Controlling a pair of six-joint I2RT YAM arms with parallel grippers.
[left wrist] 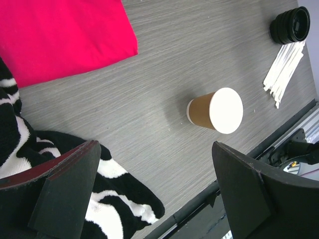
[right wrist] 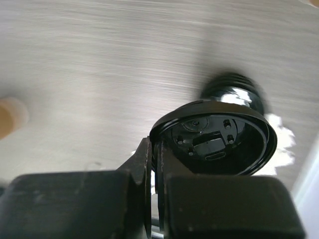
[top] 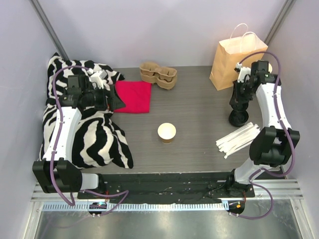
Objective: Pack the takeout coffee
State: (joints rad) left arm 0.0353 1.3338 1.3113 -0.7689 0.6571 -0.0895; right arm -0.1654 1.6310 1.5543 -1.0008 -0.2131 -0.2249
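Observation:
The takeout coffee cup [top: 166,133], small, tan paper with a pale top and no lid on it, stands upright mid-table; the left wrist view shows it too [left wrist: 215,110]. My right gripper [top: 239,102] is shut on the rim of a black plastic lid [right wrist: 214,137], held tilted just above a stack of black lids [top: 238,118] at the right. In the right wrist view the gripper [right wrist: 155,149] pinches the lid's edge. My left gripper [top: 117,99] hangs open over the zebra cloth's edge, far left of the cup, its jaws [left wrist: 154,149] wide apart with nothing between them.
A brown paper bag [top: 234,62] stands at the back right. A pulp cup carrier [top: 158,74] sits at the back, a red cloth [top: 133,95] beside a zebra blanket [top: 94,134] on the left. White stir sticks [top: 238,139] lie near the right arm's base.

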